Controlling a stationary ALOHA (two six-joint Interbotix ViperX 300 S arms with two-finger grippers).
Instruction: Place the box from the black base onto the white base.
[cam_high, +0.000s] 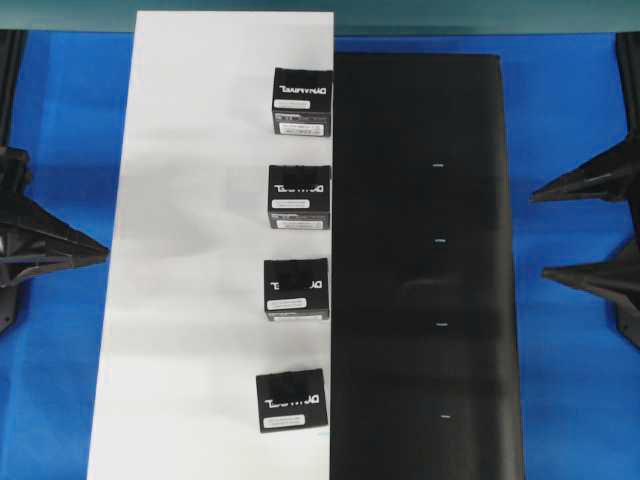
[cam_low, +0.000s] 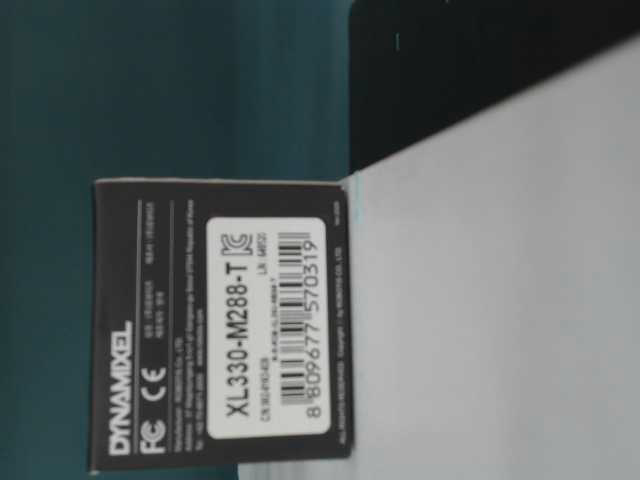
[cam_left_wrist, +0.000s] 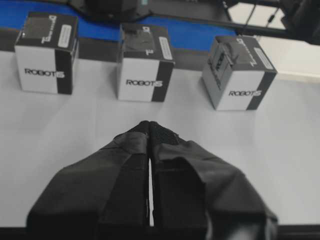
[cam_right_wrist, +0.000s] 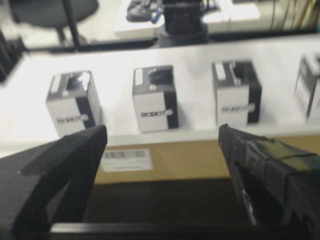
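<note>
**All four cartons on the white base; black base bare; both arms clear**

Placement. Four identical black DYNAMIXEL boxes stand in a column on the white base (cam_high: 200, 250), all hard by its right-hand edge where it meets the black base (cam_high: 425, 270). No box is on the black base in the overhead view, only its small white tick marks. Judged from this, the transfer is complete or nearly so. The boxes lie near the seam, probably because that is the shortest carry across from the black side.

Which carton was the task's own cannot be told; they look alike. The nearest, lowest box (cam_high: 292, 400) is the one out of line: it is turned slightly and sits a little left of the other three.

Orientation. The cartons are close to square, so there is no marked long axis. Lettering faces up and reads upside down, running across the base's width; the white labels sit on the side towards the bottom of the overhead view.

Grippers. The left gripper (cam_left_wrist: 149, 131) has its jaws closed together, empty, just left of the white base and short of the boxes. The right gripper (cam_right_wrist: 162, 137) has its jaws spread wide, holding nothing, facing the row from the black side. That view is soft, so its height above the table is uncertain.
</note>
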